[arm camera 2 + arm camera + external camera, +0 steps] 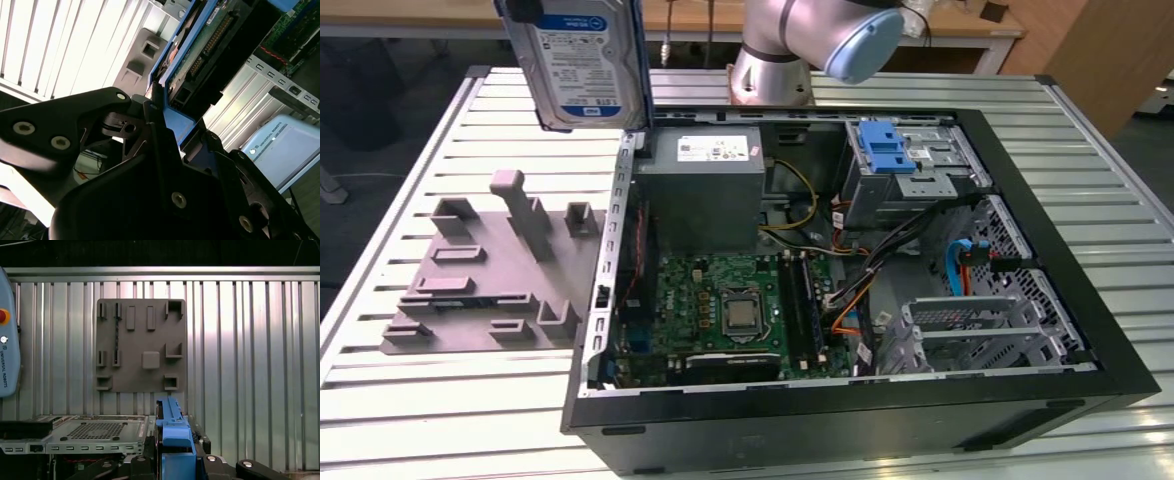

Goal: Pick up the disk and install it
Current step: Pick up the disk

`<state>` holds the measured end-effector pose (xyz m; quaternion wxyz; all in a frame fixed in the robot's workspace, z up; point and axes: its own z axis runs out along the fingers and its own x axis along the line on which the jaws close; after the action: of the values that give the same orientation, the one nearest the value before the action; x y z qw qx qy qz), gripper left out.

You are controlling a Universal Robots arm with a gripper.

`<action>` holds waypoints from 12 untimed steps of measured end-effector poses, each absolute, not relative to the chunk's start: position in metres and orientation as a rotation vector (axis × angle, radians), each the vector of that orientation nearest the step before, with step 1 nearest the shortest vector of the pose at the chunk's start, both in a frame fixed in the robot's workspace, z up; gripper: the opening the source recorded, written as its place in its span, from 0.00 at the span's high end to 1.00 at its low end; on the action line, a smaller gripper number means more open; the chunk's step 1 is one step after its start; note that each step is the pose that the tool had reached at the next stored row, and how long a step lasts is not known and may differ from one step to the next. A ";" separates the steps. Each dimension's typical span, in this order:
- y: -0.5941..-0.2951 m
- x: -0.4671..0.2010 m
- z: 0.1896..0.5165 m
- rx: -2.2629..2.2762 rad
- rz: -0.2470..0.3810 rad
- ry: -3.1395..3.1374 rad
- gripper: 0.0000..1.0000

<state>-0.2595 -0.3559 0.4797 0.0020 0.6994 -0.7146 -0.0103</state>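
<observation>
On the exterior view's left, the grey fixture [480,270] lies on the slatted table [400,420] with a thin dark stick seated in its slots. Above its far edge the disk [580,60] hangs upright in mid-air, label toward the camera, just over the rear corner of the open computer case [1047,220]. The gripper [181,119] is clamped on it. In the second wrist view its 2 black fingers [157,125] pinch the blue carrier from either side, with the drive's circuit-board face showing beyond them.

By these pictures, step 1 of the job, the pickup, looks complete, since the disk is clear of both table and fixture. The installation is not yet done. Toward the exterior view's right, the drive cage [914,175] under its blue latch [887,145] shows no disk seated, as far as can be made out.

The 1 arm [807,40] rises from behind the case. Its wrist is held high, so the first wrist view looks straight down on the fixture.
</observation>
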 end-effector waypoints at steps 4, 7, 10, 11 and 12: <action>-0.356 -0.252 0.480 2.194 -0.032 -2.242 0.64; -0.356 -0.246 0.480 2.195 -0.032 -2.242 0.64; -0.356 -0.240 0.480 2.195 -0.032 -2.242 0.64; -0.356 -0.238 0.480 2.195 -0.032 -2.242 0.64; -0.356 -0.236 0.480 2.194 -0.032 -2.242 0.64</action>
<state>-0.2363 -0.3563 0.4797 0.0020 0.6994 -0.7146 -0.0103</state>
